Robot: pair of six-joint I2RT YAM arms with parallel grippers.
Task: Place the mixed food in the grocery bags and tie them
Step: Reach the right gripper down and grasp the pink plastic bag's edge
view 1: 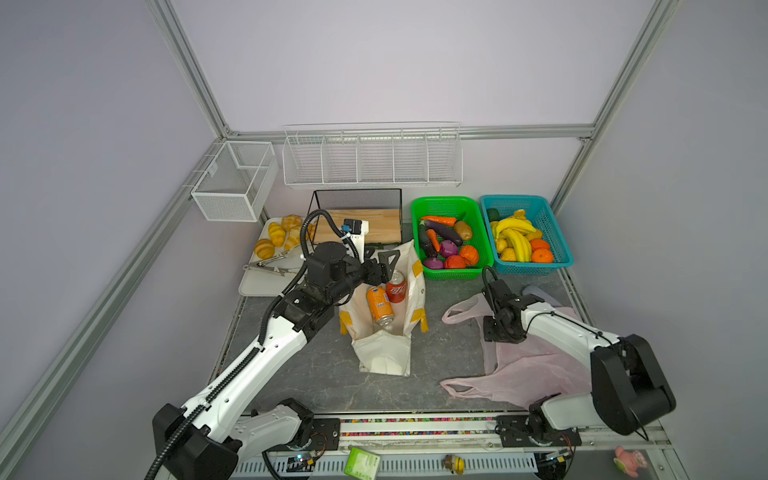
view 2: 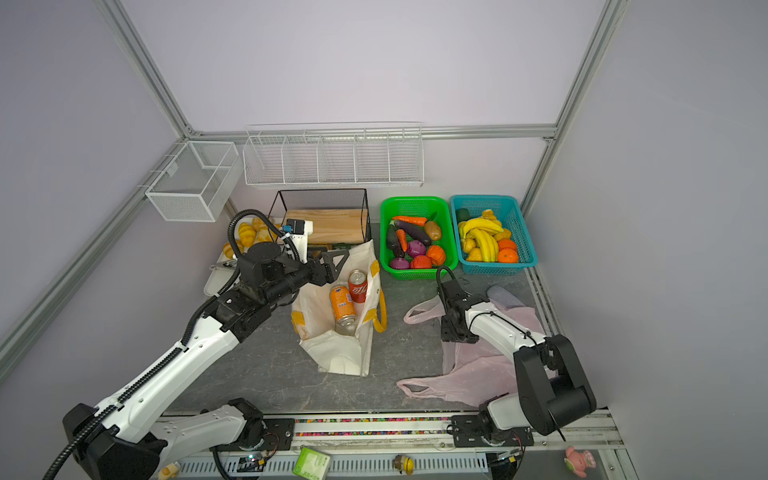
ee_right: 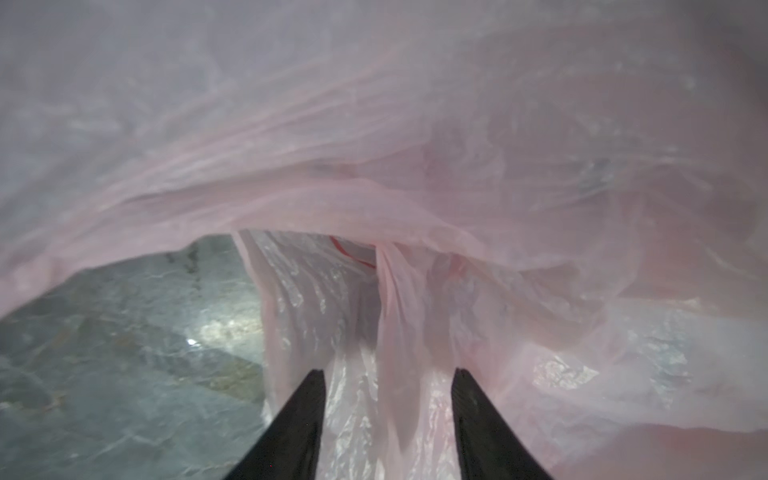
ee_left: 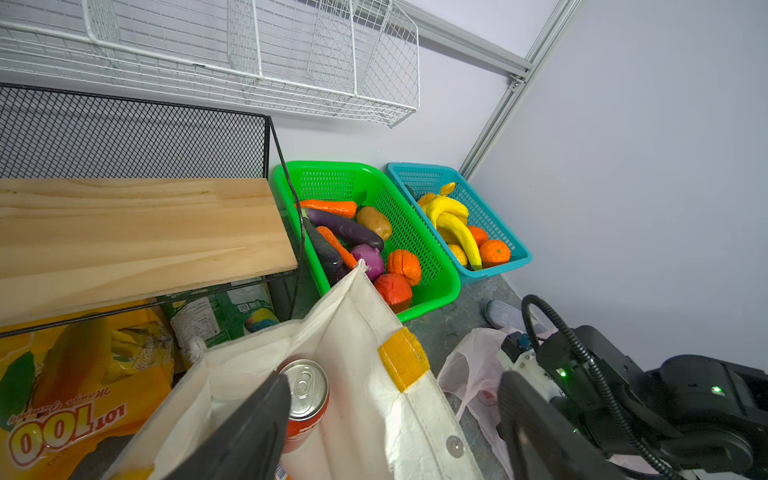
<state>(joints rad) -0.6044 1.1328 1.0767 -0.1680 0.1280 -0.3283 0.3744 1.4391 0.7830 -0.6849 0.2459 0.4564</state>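
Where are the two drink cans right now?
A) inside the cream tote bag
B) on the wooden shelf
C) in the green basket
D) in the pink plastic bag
A: both top views show the orange soda can and the red cola can sitting inside the open cream tote, not in any basket, the pink bag or the shelf.
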